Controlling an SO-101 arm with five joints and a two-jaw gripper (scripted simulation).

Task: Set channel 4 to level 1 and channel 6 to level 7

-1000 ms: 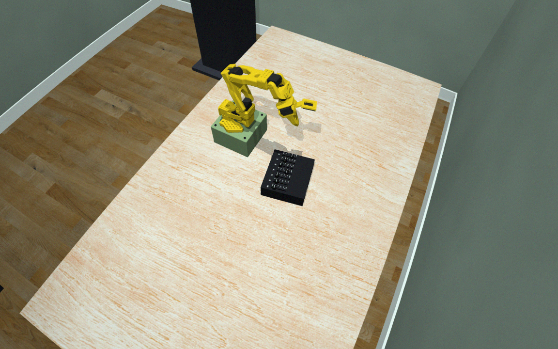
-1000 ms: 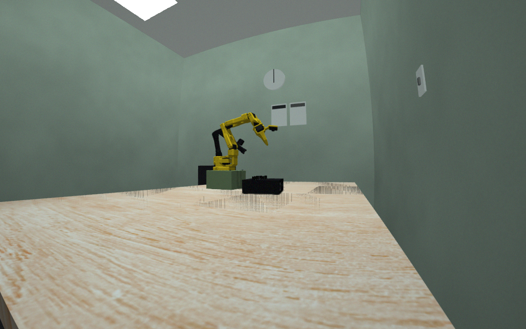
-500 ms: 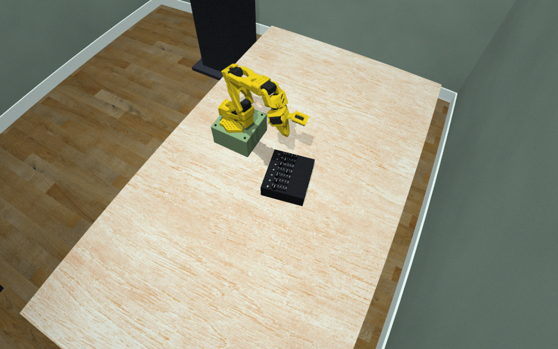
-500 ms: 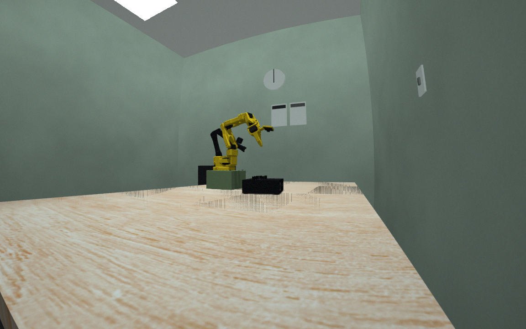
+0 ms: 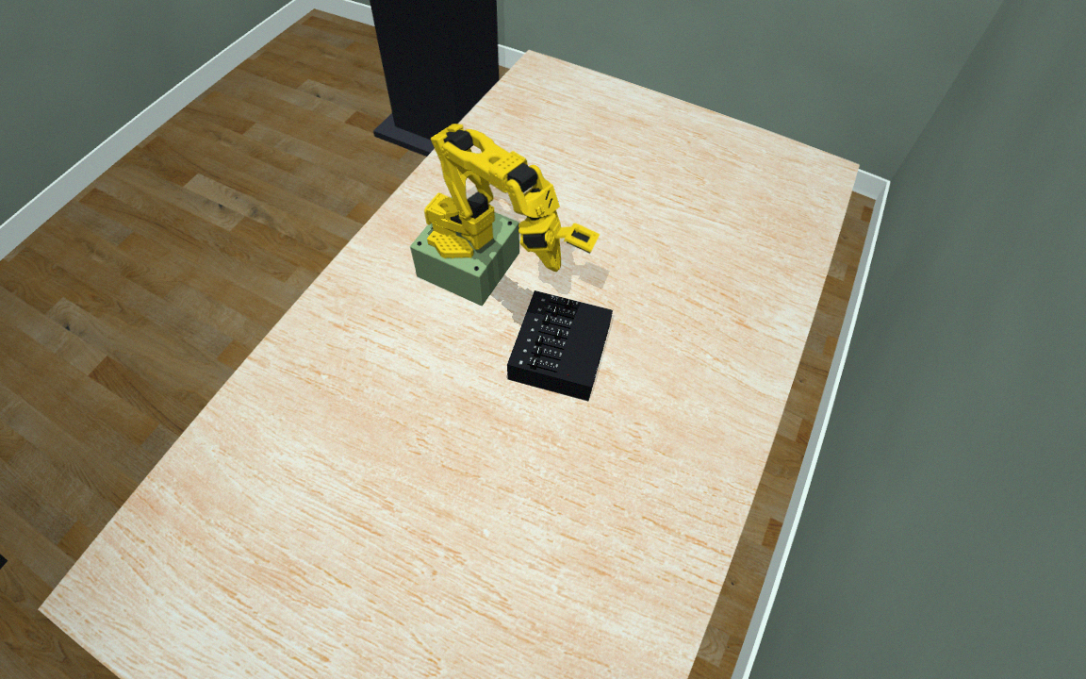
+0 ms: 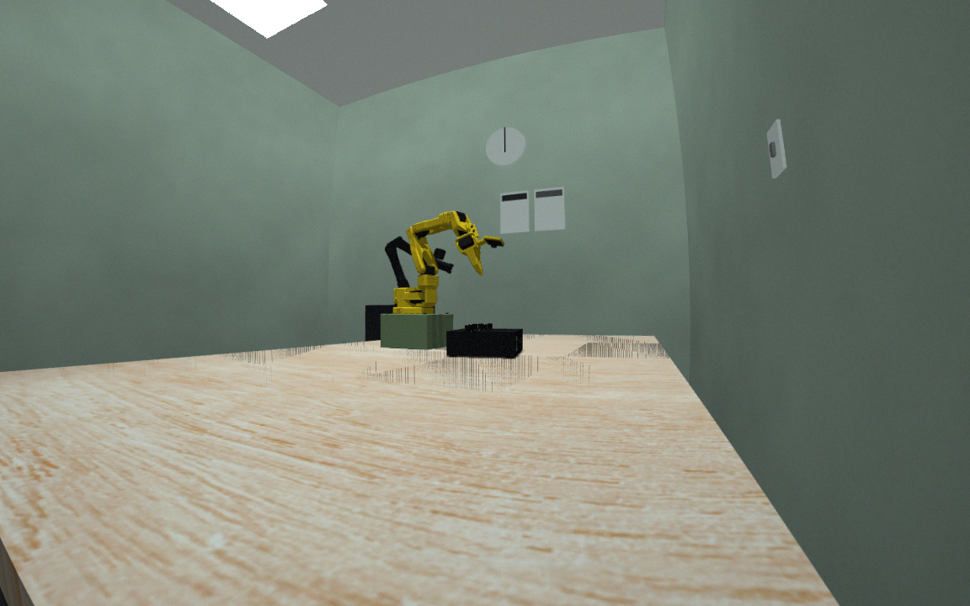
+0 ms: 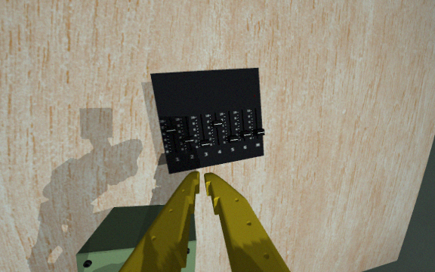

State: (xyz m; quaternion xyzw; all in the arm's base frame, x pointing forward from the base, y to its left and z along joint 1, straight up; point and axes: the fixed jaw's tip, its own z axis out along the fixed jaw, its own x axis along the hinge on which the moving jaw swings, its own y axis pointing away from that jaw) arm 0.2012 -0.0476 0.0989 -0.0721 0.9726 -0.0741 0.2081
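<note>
Beside lighting desk [image 5: 561,344]: green base block [image 5: 464,261].

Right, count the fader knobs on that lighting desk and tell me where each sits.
7, in one row across the lighting desk: channels 1 and 4 sit highest, 2 lower, 6 and 7 lower still, 3 and 5 lowest.

Top view: high and far, looking down at the whole table [image 5: 412,506]. Exterior view: low, near the table's far end, facing the distant arm [image 6: 439,248]. Wrist view: close, pointing down. All three share the lighting desk [image 7: 206,91], at 12 o'clock of the gripper [image 7: 201,179] in the wrist view, at 6 o'clock in the other two.
</note>
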